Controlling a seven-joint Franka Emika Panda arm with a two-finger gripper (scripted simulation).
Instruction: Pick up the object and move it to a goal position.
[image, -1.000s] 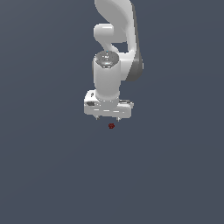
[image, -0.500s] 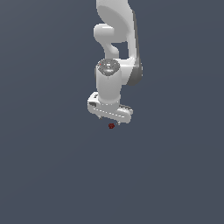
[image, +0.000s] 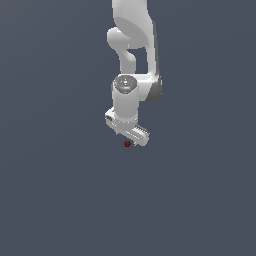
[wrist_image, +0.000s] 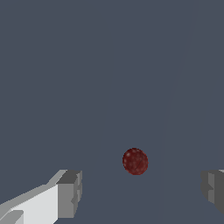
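A single white arm (image: 134, 55) was seen reaching down from the top of the exterior view against a plain dark grey-blue ground (image: 60, 190). At its lower end the gripper (image: 128, 134) was carried, with its body turned at a slant so that it ran down toward the exterior view's right. The object (image: 127, 144), a tiny dark red roundish lump, was seen just beneath the gripper's lower edge in that view, far smaller than the gripper's width; whether it was touched by the gripper could not be told from there. In the wrist view the object (wrist_image: 135, 161) was shown as a mottled dark red ball lying on the grey ground, with the two grey fingertips (wrist_image: 70, 193) set well apart on either side of it. The gripper (wrist_image: 140, 190) was thus held open, with nothing clamped, and clear gaps were left between the ball and each fingertip. The ball was placed nearer to the middle of the gap than to either tip, though slightly closer to the fingertip attached to the visible white finger body. No goal marker could be made out in either view.
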